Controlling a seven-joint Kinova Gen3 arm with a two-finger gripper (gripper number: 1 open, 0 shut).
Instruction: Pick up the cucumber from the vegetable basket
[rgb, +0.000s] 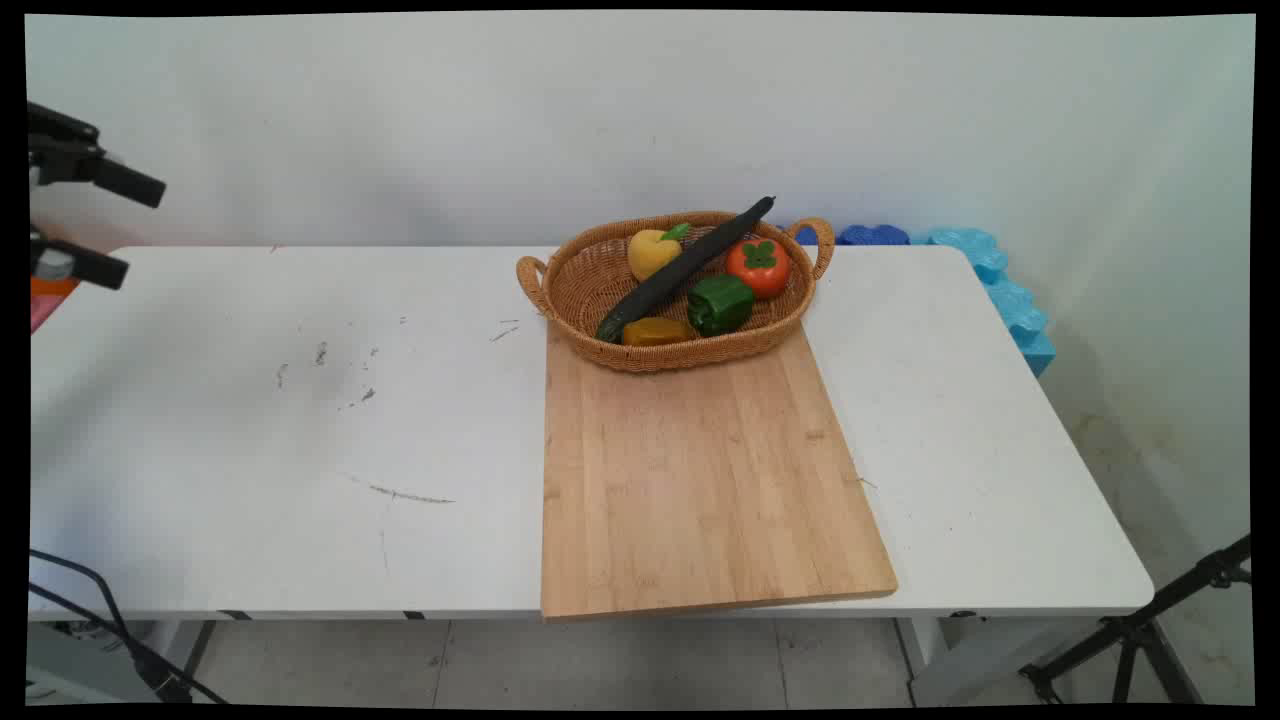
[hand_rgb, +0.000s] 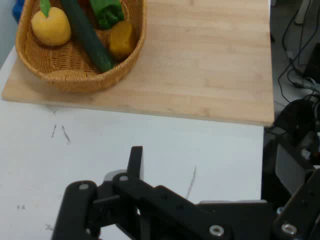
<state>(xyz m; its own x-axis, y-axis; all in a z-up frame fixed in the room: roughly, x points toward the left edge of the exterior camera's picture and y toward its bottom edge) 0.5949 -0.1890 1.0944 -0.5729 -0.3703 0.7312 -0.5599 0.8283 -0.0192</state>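
The rectangular light wooden cutting board (rgb: 700, 470) lies nearest the camera, its near edge just past the front rim of the white desk (rgb: 280, 450). At nine o'clock from the board, the desk's bare surface carries only faint dark scuff marks (rgb: 330, 375). The black two-finger tool (hand_rgb: 135, 165) hangs above this bare stretch, touching nothing; in the hand view one finger rises from the linkage, and the fingers are wide apart. At the board's twelve o'clock end stands an oval woven wicker basket (rgb: 600, 275) with two handles, resting on the board's far edge. In it, from left to right, lie a yellow pear-like fruit (rgb: 650, 252), an orange-yellow pepper (rgb: 655, 331), a long dark green cucumber (rgb: 685, 270) set slantwise with its tip over the rim, a green bell pepper (rgb: 718, 303) and an orange-red persimmon (rgb: 758, 266). At three o'clock of the basket, blue foam blocks (rgb: 985, 270) line the desk's far corner.
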